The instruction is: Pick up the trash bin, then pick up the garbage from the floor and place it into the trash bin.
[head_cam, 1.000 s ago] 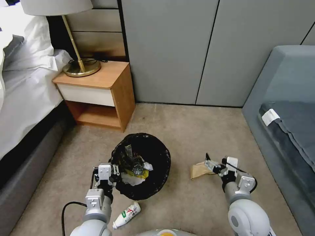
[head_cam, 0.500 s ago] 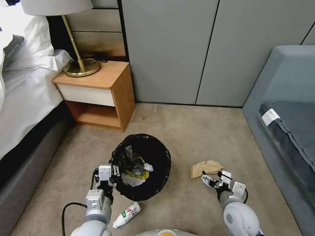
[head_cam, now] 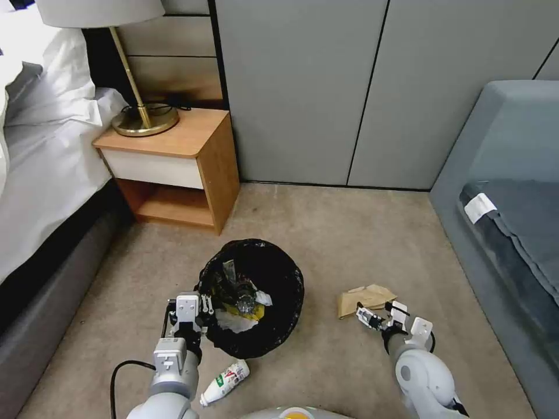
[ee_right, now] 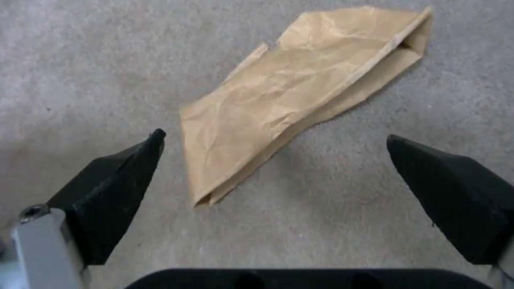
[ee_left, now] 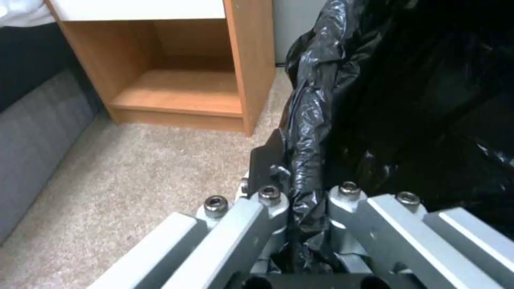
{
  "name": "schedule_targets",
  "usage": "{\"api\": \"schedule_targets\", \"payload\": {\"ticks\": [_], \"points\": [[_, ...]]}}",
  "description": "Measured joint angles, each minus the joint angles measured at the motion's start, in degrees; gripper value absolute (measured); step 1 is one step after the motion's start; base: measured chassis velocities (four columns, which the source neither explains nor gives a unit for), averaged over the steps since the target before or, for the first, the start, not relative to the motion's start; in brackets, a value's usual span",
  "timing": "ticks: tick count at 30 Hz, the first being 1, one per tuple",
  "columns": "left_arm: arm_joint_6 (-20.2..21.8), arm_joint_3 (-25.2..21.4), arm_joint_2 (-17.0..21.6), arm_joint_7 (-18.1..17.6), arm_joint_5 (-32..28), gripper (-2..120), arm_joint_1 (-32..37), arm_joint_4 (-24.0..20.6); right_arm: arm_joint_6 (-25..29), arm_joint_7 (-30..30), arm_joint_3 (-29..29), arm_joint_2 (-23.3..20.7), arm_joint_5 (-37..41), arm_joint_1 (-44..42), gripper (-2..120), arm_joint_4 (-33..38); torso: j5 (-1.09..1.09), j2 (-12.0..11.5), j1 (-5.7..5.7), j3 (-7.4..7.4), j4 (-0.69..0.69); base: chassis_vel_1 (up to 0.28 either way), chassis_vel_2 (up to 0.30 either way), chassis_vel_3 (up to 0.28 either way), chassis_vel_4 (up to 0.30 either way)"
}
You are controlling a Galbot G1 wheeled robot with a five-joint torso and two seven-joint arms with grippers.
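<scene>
- held up off the carpet (head_cam: 349, 233), the trash bin (head_cam: 279, 326) hangs in front of the robot, its black bag (ee_left: 311, 120) folded over the rim and wrappers, paper and a clear bottle lying inside.
- the left gripper (head_cam: 201, 304) is clamped tight on the bin's near-left rim; the left wrist view shows the bag plastic pinched between its closed fingers (ee_left: 268, 168).
- the right gripper (head_cam: 375, 314) hovers low over the floor with its jaws spread wide and nothing between them.
- the brown paper bag (head_cam: 364, 298), flat and creased, lies on the carpet just beyond that gripper; in the right wrist view its near end (ee_right: 214, 184) sits between the two black fingertips (ee_right: 128, 168) without touching either.
- a small white bottle (head_cam: 224, 381) lies on its side on the floor, near the bin and beside the left arm.
- a wooden nightstand (head_cam: 192, 169) with a brass lamp (head_cam: 142, 119) stands behind the bin, well apart from it.
</scene>
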Motion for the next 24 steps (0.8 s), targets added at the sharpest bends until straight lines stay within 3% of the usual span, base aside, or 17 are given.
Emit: {"api": "schedule_targets", "payload": {"ticks": [12, 24], "points": [[0.0, 0.0, 0.0, 0.0, 0.1, 1, 0.0, 0.0, 2.5, -3.0, 0.1, 1.2, -2.3, 5.5, 100, -10.5, 0.01, 0.0, 0.00, 0.00, -0.01, 0.000, 0.000, 0.000, 0.000], [0.0, 0.2, -0.1, 0.0, 0.2, 1, -0.3, 0.8, 5.6, -7.8, 0.9, 1.6, -2.7, 8.1, 100, -14.1, 0.00, 0.0, 0.00, 0.00, -0.01, 0.000, 0.000, 0.000, 0.000]]}}
